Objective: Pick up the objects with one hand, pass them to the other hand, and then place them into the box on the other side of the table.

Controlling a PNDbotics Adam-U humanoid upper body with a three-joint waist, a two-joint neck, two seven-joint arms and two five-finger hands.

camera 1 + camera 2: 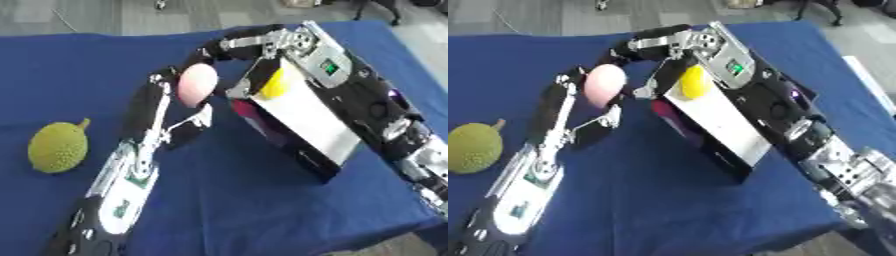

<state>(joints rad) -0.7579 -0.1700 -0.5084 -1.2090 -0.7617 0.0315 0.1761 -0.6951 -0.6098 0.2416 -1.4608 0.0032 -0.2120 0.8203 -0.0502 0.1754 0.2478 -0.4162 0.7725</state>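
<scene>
A: Entry, handover stage. The pink egg-shaped object [198,84] sits in the left hand [175,102], raised above the blue table [245,200]. Fingers curl round its far side, thumb below it.

B: Where is the right hand?

A: The right hand [636,47] reaches in from the right across the top of the box [302,125], its dark fingers curled near the top of the pink object. Whether they touch it yet, I cannot tell; the fingers look bent but not closed on anything.

B: Handling notes?

A: Judgement only: smooth, rounded, probably a light hollow toy, so likely slippery and prone to rolling out of a pinch. Best taken round its widest middle, fingers on one side and thumb opposite, not at the narrow end.

B: Arm poses?

A: Left forearm runs up from the lower left edge, wrist bent so the object is presented toward the box. Right arm comes from the lower right, elbow high, forearm lying over the box's open top.

B: Other items?

A: A yellow object [275,84] is inside the box, at its far end. A green durian-like fruit [58,147] lies on the table at the left, well apart from both hands.

B: Risk?

A: Releasing the left hold before the right hand closes.
</scene>
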